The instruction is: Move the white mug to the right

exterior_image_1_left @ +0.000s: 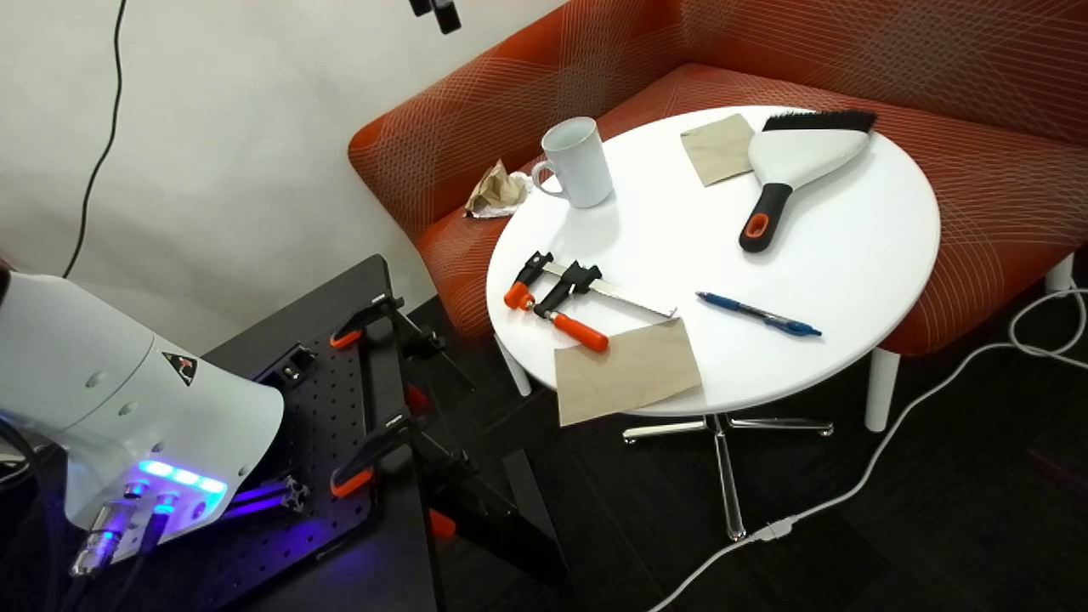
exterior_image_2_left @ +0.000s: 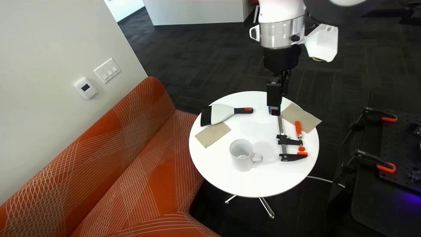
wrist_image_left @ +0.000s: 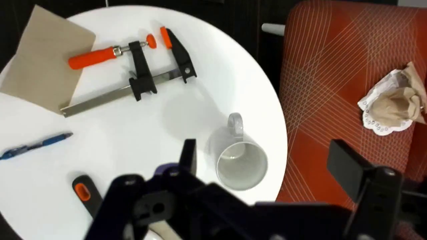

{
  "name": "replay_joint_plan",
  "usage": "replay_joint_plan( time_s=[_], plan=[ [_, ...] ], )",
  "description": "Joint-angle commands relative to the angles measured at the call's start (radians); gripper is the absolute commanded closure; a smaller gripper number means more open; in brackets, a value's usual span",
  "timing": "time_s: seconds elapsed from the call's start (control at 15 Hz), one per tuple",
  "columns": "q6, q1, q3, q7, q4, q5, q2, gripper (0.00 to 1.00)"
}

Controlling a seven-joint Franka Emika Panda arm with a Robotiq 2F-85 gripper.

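The gripper (wrist_image_left: 263, 153) hung well above the round white table (wrist_image_left: 133, 140), its fingers (wrist_image_left: 345, 163) spread wide. Left to right in the wrist view, a blue pen (wrist_image_left: 36, 145) lay near the table's nine o'clock, a brown paper sheet (wrist_image_left: 46, 66) between ten and eleven, and an orange-handled bar clamp (wrist_image_left: 141, 76) near twelve; the white mug (wrist_image_left: 238, 158) stood upright near three, its handle toward twelve.

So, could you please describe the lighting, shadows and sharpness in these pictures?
In the wrist view, the white mug has a soft shadow beside it on the round white table, and the gripper is dark, its lower parts blurred; in an exterior view, blue base lights glare and tint the black perforated plate violet; in an exterior view, the white arm casing looks washed out.
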Motion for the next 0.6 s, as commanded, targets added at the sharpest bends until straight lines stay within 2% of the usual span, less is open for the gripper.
replay_joint_plan(
  time_s=[0.0,0.2,0.47,0.53],
  plan=[
    [0.132,-0.01,0.004,0.027,0.068,-0.068,0.143,0.0],
    [0.251,-0.008,-0.007,0.06,0.104,-0.11,0.254,0.0],
    [0.306,0.002,-0.021,0.115,0.153,-0.14,0.362,0.0],
    [0.298,-0.008,-0.011,0.077,0.107,-0.12,0.314,0.0]
  ],
)
